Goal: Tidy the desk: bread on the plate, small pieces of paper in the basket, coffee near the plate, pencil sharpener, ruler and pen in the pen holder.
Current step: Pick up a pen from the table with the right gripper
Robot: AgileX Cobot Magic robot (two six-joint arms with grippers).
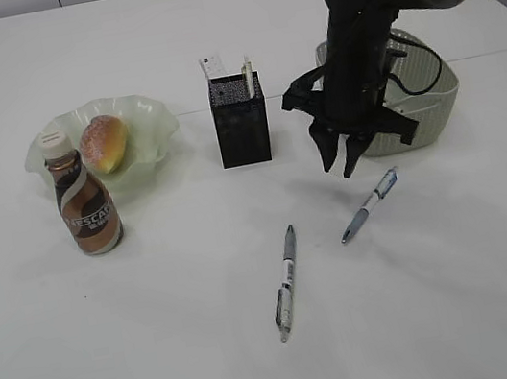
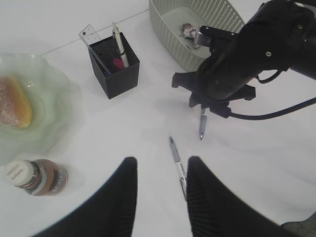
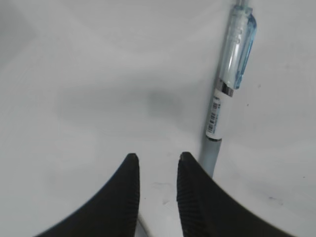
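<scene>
Right pincer (image 1: 342, 157) hovers released beside blue pen (image 1: 370, 203); left pincer (image 2: 159, 182) released above grey pen (image 2: 177, 159).

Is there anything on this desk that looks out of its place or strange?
Two pens lie loose on the table: a blue-capped pen under the right tool, and a grey pen nearer the front. They belong in the pen holder.

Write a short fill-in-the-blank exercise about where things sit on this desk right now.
1. The bread lies on the green ____.
2. The number of pens lying loose on the table is ____.
3. The coffee bottle stands ____, cap on top.
4. The right gripper hangs above the pen with the ____ clip.

Missing words: plate; two; upright; blue
</scene>
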